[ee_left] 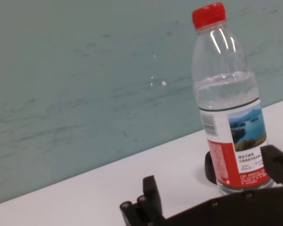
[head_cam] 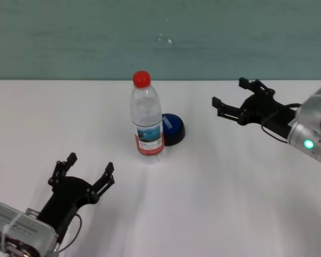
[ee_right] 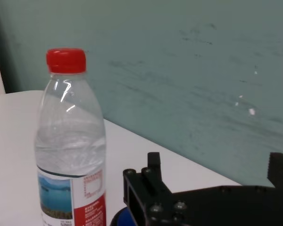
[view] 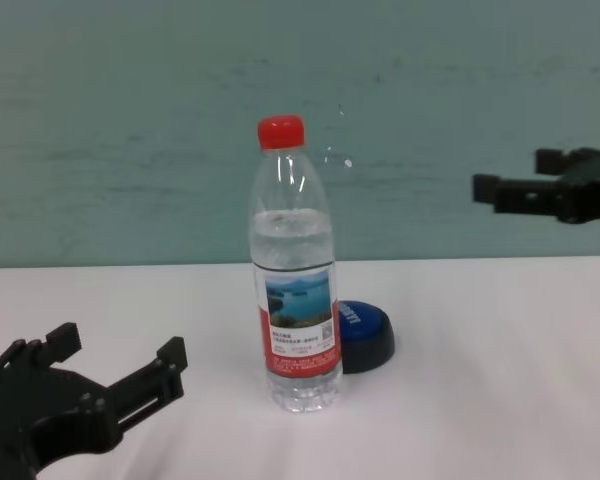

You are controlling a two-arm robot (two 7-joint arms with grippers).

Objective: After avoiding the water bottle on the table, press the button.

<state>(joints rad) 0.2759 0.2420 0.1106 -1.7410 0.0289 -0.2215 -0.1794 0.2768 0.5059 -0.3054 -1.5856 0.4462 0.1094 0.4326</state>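
The water bottle [head_cam: 147, 115] stands upright mid-table, with a red cap and a lake label. The blue-topped button [head_cam: 173, 128] sits just behind it to the right, almost touching it. My right gripper [head_cam: 228, 92] is open and empty. It hovers above the table [head_cam: 230, 187], to the right of the button and well apart from it. My left gripper [head_cam: 90, 165] is open and empty, low at the near left. In the chest view the bottle [view: 295, 280] partly hides the button [view: 365, 335]. The right wrist view shows the bottle [ee_right: 70, 150] and a sliver of the button [ee_right: 119, 219].
A teal wall [head_cam: 160, 37] stands behind the table's far edge. White tabletop lies between the right gripper and the button, and around the left gripper.
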